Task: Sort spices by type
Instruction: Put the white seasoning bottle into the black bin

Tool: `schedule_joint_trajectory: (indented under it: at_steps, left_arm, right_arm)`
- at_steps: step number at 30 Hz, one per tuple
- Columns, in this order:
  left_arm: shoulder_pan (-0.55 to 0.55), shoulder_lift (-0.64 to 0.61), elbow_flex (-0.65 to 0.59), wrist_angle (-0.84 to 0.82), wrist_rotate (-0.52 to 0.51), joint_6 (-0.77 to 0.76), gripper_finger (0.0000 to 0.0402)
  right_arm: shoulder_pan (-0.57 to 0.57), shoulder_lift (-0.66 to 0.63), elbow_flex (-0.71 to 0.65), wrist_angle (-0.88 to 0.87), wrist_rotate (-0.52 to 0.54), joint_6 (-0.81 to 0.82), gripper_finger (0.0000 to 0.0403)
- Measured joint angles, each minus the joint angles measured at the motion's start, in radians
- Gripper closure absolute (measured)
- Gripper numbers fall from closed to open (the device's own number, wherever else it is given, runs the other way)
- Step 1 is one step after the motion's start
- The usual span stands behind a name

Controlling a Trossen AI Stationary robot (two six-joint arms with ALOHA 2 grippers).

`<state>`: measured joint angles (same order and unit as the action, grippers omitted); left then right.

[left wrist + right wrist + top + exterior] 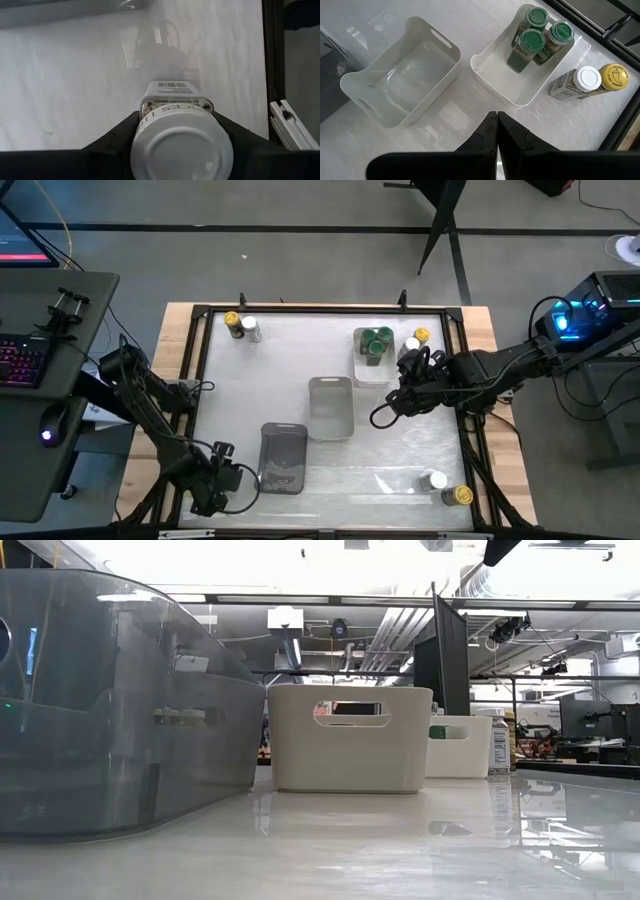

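The left gripper [222, 480] sat at the near left corner of the table [400, 450], just left of the grey tray [283, 458]. Its jaws were closed on a white-lidded jar [181, 145], gripped at the shoulder just under the lid. The step in hand appeared to be carrying this jar to a tray. To do it well, the jar should be kept upright and lifted clear of the tray wall before release, since the grip sat high on a square-sided jar.

At the far left corner, a yellow-lidded jar [232, 321] and a white-lidded one [248, 328] stood touching. The grey tray was translucent, with rounded corners. The middle tray [400, 80], white and matte with cut-out handles, held nothing.

The far tray [510, 75] held three green-lidded jars [540, 35] packed together at one end. Just outside it, a white-lidded jar [577, 82] and a yellow-lidded jar [612, 77] stood touching. The jar bodies were clear, with printed labels, and the lids were round.

The right gripper [496, 120] hovered above the table by the near right corner of the far tray, jaws shut and empty. At the near right corner, another white-lidded jar [434, 480] and yellow-lidded jar [460, 495] stood close together. The table surface was glossy and reflective.
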<state>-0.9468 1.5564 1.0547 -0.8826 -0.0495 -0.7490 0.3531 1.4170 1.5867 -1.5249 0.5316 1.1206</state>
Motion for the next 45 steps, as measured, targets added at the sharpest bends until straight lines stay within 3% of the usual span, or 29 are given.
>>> schedule_joint_trajectory:
  at_steps: [7,10,12,14,19,23,34,45]
  left_arm:
    - [0.069,-0.097,0.120,-0.159,-0.065,0.020,0.0232]
    - [0.115,-0.181,0.228,-0.294,-0.227,0.035,0.0232]
    - [0.168,-0.231,0.296,-0.292,-0.360,0.088,0.0232]
    - [0.249,-0.251,0.334,-0.244,-0.412,0.191,0.0232]
    - [0.449,-0.151,0.342,-0.087,-0.254,0.460,0.0232]
    - [0.527,-0.024,0.341,-0.069,-0.164,0.515,0.0232]
    - [0.553,0.118,0.341,-0.246,-0.107,0.472,0.0232]
    - [0.557,0.194,0.315,-0.243,-0.037,0.517,0.0232]
  right_arm:
    - [0.000,0.000,0.000,0.000,0.000,0.000,0.0403]
    - [0.000,0.000,0.000,0.000,0.001,0.000,0.0403]
    - [0.000,0.000,0.000,0.000,0.010,0.000,0.0403]
    - [0.000,0.000,0.000,0.000,0.018,0.001,0.0403]
    - [-0.017,0.000,0.000,0.001,0.014,0.000,0.0403]
    - [-0.033,0.000,0.000,0.001,0.013,-0.001,0.0403]
    - [-0.061,0.000,0.000,0.001,0.010,-0.003,0.0403]
    - [-0.066,0.000,0.000,0.000,0.010,-0.003,0.0403]
